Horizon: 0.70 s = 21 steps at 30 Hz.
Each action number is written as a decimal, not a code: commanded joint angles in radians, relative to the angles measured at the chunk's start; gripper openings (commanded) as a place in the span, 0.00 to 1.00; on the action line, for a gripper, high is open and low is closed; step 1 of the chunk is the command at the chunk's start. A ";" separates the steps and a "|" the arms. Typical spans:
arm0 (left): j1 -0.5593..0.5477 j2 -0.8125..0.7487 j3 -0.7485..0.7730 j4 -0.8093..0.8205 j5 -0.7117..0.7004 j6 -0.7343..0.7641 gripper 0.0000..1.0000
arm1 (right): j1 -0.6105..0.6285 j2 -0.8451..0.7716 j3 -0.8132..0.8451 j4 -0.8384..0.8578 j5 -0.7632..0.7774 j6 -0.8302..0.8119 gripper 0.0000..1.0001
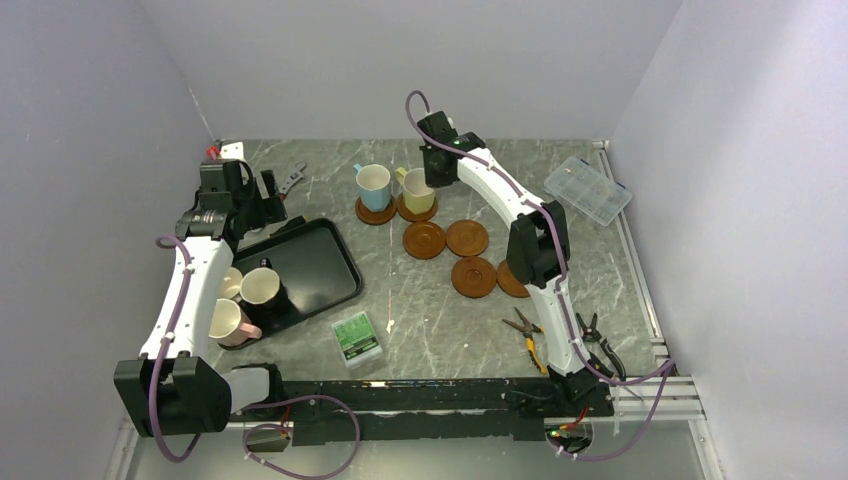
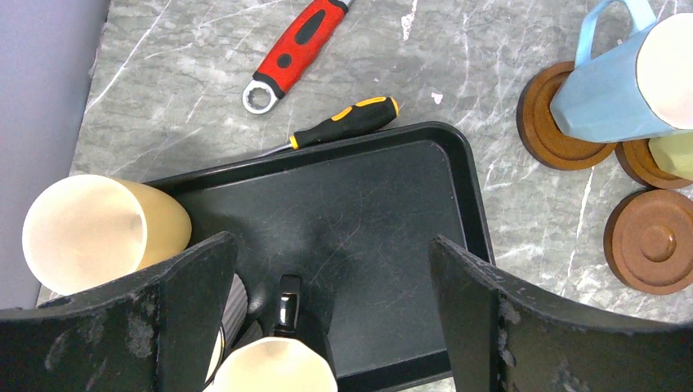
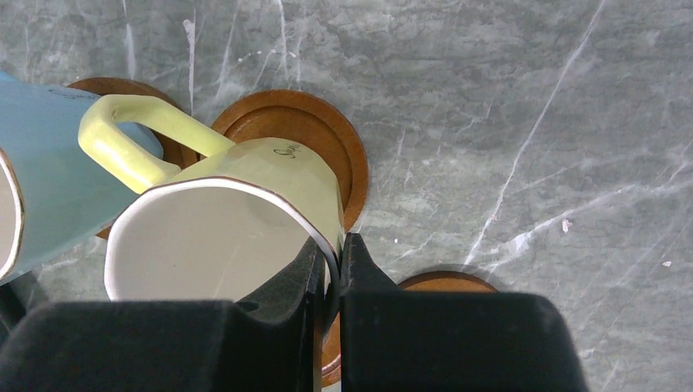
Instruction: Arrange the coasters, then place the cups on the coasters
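Note:
Two cups stand on coasters at the back: a light blue cup [image 1: 374, 186] and an olive-yellow cup [image 1: 417, 190]. My right gripper [image 3: 331, 261] is shut on the olive-yellow cup's rim [image 3: 245, 184], one finger inside and one outside. That cup sits on a reddish-brown coaster [image 3: 327, 135]. Several bare coasters [image 1: 467, 238] lie in front; the right arm partly hides one [image 1: 510, 283]. My left gripper [image 2: 331, 245] hangs open over the black tray [image 2: 384, 212], holding nothing. A yellow cup [image 2: 90, 233] and a black cup [image 2: 274, 363] stand on the tray, with a pink cup [image 1: 228, 322] at its near left.
A red wrench [image 2: 294, 49] and a screwdriver [image 2: 343, 122] lie just beyond the tray. A clear plastic box [image 1: 587, 189] sits at the back right. Pliers [image 1: 527, 335] and cutters [image 1: 597, 345] lie near the right arm's base, and a green packet [image 1: 357, 338] sits at the front centre.

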 commanded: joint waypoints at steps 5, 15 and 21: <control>0.004 -0.015 0.018 0.028 0.021 0.006 0.92 | -0.006 -0.002 0.086 0.036 0.009 0.012 0.00; 0.004 -0.009 0.018 0.029 0.028 0.007 0.92 | -0.006 0.009 0.093 0.040 0.001 0.015 0.21; 0.004 -0.004 0.016 0.032 0.028 0.007 0.92 | -0.006 0.002 0.096 0.048 -0.007 0.014 0.41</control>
